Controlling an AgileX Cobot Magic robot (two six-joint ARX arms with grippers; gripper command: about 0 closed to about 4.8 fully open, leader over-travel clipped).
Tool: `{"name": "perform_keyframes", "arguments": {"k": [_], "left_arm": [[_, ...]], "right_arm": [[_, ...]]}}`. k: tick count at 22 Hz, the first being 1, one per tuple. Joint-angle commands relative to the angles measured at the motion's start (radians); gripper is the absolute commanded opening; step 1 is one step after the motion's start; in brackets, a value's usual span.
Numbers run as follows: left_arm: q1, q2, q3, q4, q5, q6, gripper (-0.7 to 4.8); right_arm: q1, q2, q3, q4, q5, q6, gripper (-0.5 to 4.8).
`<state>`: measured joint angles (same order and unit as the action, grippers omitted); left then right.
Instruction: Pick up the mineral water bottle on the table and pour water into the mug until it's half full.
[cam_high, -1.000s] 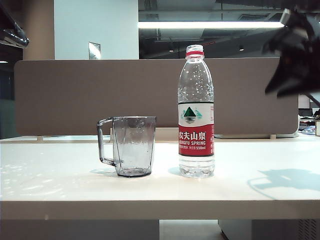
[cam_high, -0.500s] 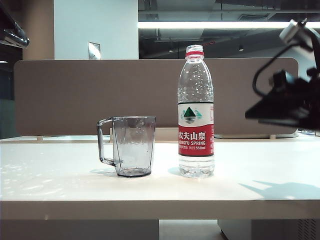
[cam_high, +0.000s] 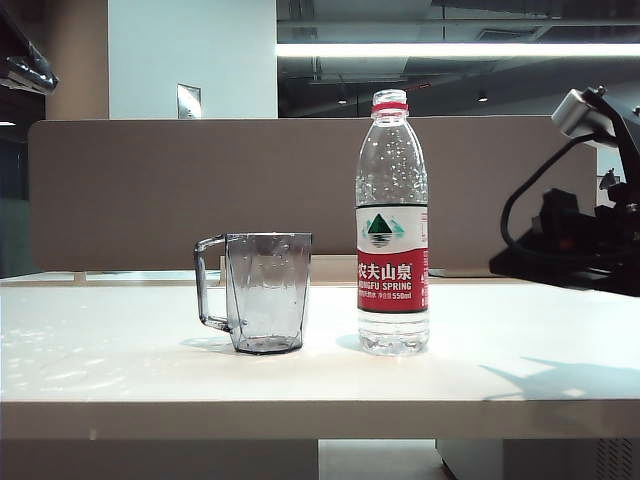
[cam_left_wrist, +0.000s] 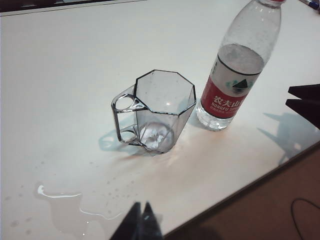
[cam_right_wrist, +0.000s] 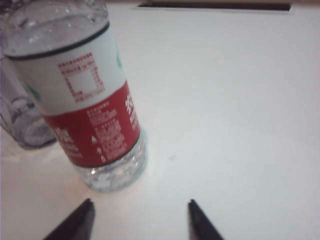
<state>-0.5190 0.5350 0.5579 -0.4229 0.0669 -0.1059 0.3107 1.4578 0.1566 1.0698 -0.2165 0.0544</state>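
Note:
The mineral water bottle (cam_high: 392, 230) stands upright and uncapped on the white table (cam_high: 120, 350), right of the clear grey mug (cam_high: 262, 290). My right gripper (cam_high: 497, 264) hovers level a short way right of the bottle, a little above the tabletop. In the right wrist view it is open (cam_right_wrist: 140, 202), with nothing between its fingers. The bottle (cam_right_wrist: 85, 100) stands just ahead and off to one side, the mug (cam_right_wrist: 20, 125) behind it. My left gripper (cam_left_wrist: 141, 206) is shut and empty, held high over the table's front edge, looking down on the mug (cam_left_wrist: 160, 110) and bottle (cam_left_wrist: 235, 75).
A puddle of spilt water (cam_left_wrist: 65, 200) and droplets lie on the table near the left gripper. A brown partition (cam_high: 150, 190) runs along the table's back edge. The right gripper's dark fingers (cam_left_wrist: 302, 97) show at the edge of the left wrist view.
The right arm has come down from the upper right and turned its gripper level towards the bottle, its jaws spreading wider. Bottle, mug and left arm have not moved.

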Motion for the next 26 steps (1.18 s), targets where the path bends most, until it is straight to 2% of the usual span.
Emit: {"name": "perform_keyframes", "arguments": {"k": [1,6,17,26], "left_arm": [[0.000,-0.001,0.003,0.013,0.000,0.000,-0.05],[0.000,-0.001,0.003,0.013,0.000,0.000,-0.05],[0.000,-0.001,0.003,0.013,0.000,0.000,-0.05],[0.000,-0.001,0.003,0.013,0.000,0.000,-0.05]], "right_arm": [[0.002,0.041,0.002,0.135,-0.005,-0.007,3.11],[0.002,0.069,0.017,0.175,-0.035,-0.007,4.26],[0.021,0.073,0.092,0.060,-0.039,-0.061,4.28],[0.122,0.086,0.105,0.055,0.069,-0.134,4.32]]}}
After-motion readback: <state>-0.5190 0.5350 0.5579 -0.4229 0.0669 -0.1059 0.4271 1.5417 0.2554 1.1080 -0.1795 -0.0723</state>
